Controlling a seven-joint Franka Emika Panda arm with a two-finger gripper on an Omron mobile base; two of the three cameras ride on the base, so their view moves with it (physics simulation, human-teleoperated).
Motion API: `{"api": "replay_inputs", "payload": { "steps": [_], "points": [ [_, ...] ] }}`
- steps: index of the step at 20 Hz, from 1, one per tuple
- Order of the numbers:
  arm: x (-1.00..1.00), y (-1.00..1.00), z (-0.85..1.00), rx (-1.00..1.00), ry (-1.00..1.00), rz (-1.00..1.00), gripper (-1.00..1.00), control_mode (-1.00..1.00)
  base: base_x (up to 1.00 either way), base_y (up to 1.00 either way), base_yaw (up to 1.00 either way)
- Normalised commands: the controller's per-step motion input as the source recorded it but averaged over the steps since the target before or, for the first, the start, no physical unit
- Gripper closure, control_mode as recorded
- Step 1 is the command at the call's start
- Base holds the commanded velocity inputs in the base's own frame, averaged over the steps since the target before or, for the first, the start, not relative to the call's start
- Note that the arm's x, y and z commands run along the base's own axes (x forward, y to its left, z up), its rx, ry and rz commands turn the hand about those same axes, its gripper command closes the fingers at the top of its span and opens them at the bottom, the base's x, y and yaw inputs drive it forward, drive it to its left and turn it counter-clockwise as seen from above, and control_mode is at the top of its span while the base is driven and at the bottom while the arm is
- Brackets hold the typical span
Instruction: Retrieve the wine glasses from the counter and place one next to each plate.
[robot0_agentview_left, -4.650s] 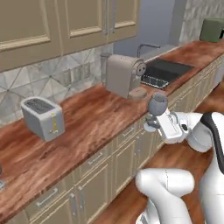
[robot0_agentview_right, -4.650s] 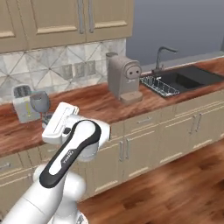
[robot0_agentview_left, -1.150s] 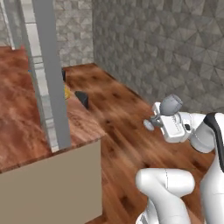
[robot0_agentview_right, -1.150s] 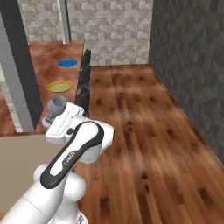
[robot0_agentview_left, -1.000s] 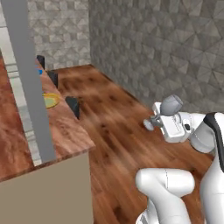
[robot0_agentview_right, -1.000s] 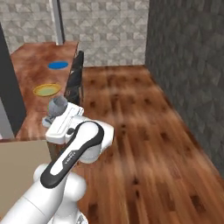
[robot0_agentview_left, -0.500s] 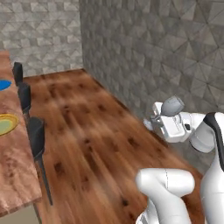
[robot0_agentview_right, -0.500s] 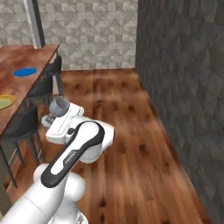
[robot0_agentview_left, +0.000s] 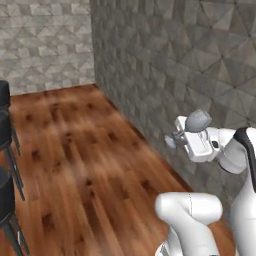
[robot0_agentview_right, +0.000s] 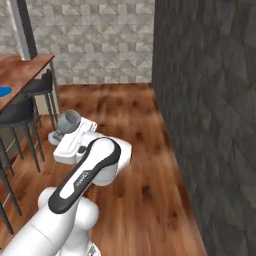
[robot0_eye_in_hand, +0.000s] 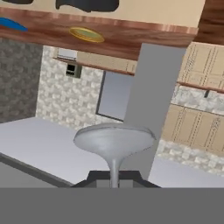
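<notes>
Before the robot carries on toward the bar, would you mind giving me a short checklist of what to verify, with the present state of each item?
1. Wine glass in the tool: ok, tool shut on its stem.
2. Glass intact: ok, bowl and stem whole in the hand view.
3. Floor ahead free: ok, bare wood in both base views.
4. Stools beside the path: ok, apart from the arm.
5. Blue plate reachable: cannot tell, just its edge shows on the bar top.
6. Yellow-rimmed plate has free space beside it: ok.
</notes>
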Motion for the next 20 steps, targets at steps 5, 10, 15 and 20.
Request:
{"api": "replay_inputs", "payload": {
  "steps": [5, 10, 15, 20],
  "points": [
    [0.00, 0.00, 0.00, 0.00, 0.00, 0.00, 1.00, 1.00, 1.00, -0.08, 0.35],
    [0.00, 0.00, 0.00, 0.00, 0.00, 0.00, 1.00, 1.00, 1.00, 0.00, 0.49],
    [0.00, 0.00, 0.00, 0.00, 0.00, 0.00, 1.00, 1.00, 1.00, -0.30, 0.62],
    [0.00, 0.00, 0.00, 0.00, 0.00, 0.00, 1.00, 1.00, 0.78, -0.46, 0.74]
  ]
}}
